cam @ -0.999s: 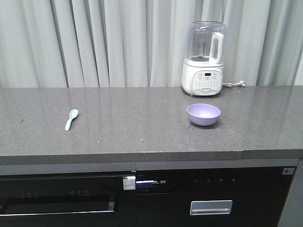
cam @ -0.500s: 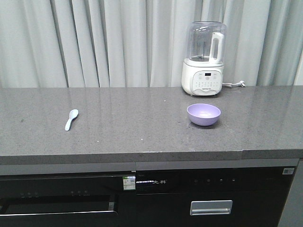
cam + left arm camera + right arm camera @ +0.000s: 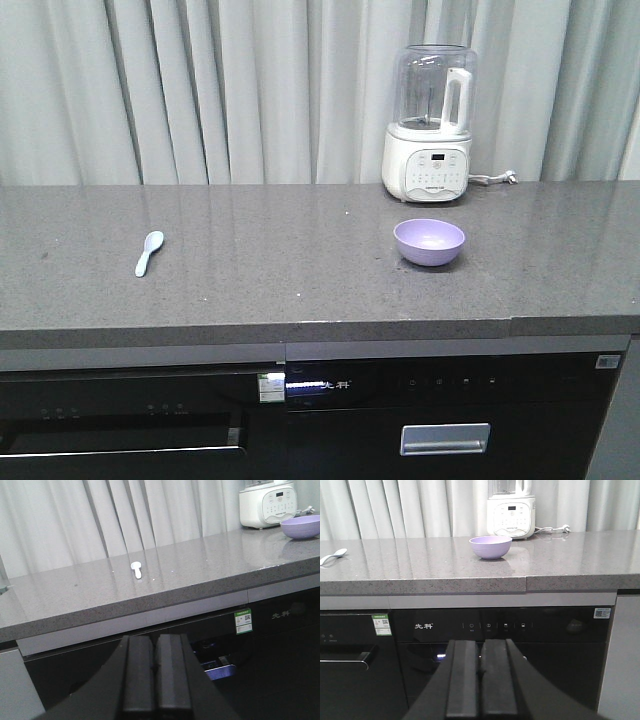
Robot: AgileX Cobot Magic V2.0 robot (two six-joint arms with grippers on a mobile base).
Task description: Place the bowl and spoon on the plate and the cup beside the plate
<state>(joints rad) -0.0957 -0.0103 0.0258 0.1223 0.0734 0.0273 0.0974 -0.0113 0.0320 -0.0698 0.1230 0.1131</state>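
Both left gripper (image 3: 154,677) and right gripper (image 3: 480,680) point nearly level above counter (image 3: 300,290) height, fingers together, empty. Spoon (image 3: 149,252) lies at nine o'clock, bowl (image 3: 429,241) at three, curtains (image 3: 200,90) at twelve.

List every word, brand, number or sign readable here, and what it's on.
"先科": white brand mark on the black appliance front.
Green sticker on that front: print too small to read.
White sticker at its right end: too small.
Blender panel: icons and display blurred, unreadable.
No text on the bowl or spoon.
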